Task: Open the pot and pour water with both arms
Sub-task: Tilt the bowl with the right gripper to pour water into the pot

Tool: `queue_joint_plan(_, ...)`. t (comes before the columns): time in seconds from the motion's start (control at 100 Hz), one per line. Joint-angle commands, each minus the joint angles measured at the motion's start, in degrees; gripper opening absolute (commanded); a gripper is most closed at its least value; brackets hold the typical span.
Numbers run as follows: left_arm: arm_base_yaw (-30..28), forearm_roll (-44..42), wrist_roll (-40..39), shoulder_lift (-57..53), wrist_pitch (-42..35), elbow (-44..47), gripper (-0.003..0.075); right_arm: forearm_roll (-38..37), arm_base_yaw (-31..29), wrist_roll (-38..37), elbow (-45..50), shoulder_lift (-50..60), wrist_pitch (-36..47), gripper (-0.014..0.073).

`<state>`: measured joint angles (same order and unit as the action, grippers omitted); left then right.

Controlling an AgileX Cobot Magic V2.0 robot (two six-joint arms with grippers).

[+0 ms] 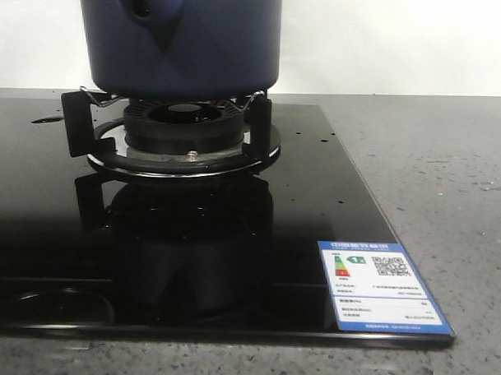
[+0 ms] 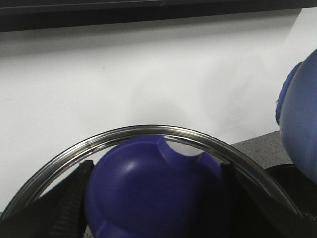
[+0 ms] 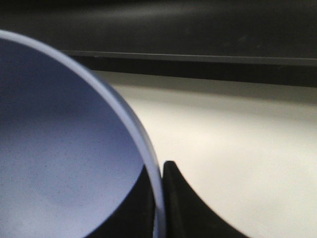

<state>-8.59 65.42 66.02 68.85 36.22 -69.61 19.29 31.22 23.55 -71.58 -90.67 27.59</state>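
Above the burner (image 1: 187,123), on the black glass hob (image 1: 35,229) let into the grey desk (image 1: 448,186), stands the dark navy pot (image 1: 186,41); only its lower wall and the pierced handle lug show in the front view, so its rim is out of sight there. Left pincer (image 2: 157,198): dark fingers (image 2: 69,208) stand on either side of a blue knob (image 2: 153,188) ringed by a glass lid (image 2: 143,133), consistent with a closed grip on the knob, the lid seen against a white wall and apparently off the pot. Right pincer (image 3: 159,208): one dark finger (image 3: 181,208) lies just outside a pale-rimmed blue vessel (image 3: 59,163), with a dark shape just inside the rim, consistent with a pinch on that rim, though full closure cannot be confirmed. It cannot be told for certain whether this vessel is the pot or another container; a lighter blue body (image 2: 297,119) also shows beside the lid in the left wrist view. Risks noted: a thin rim pinch may slip or let the vessel swing when tilted, spilling water on the hob; the pot, sitting on narrow trivet arms (image 1: 76,120), may rock if nudged; the glass lid may rotate on its knob and strike the pot.
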Motion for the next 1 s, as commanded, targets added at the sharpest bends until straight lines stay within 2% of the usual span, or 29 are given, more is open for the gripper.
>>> queue_joint_plan(0.0, -0.03, 3.52, -0.52, -1.29, -2.3, -2.27, 0.0388, -0.97, 0.1, 0.28, -1.51, 3.04, 5.56, -0.0042)
queue_joint_plan(0.14, -0.03, 3.52, -0.52, -1.29, -2.3, -2.27, 0.0388, -0.97, 0.1, 0.28, -1.51, 3.04, 5.85, -0.0042)
queue_joint_plan(0.58, -0.03, 3.52, -0.52, -1.29, -1.4, -2.27, 0.0388, -2.56, 0.1, 0.28, -1.51, 2.42, 15.51, -0.0042)
queue_joint_plan(0.99, -0.03, 3.52, -0.52, -1.29, -1.4, -2.27, 0.0388, -4.31, 0.22, 0.28, -1.51, 2.42, 16.01, -0.0042)
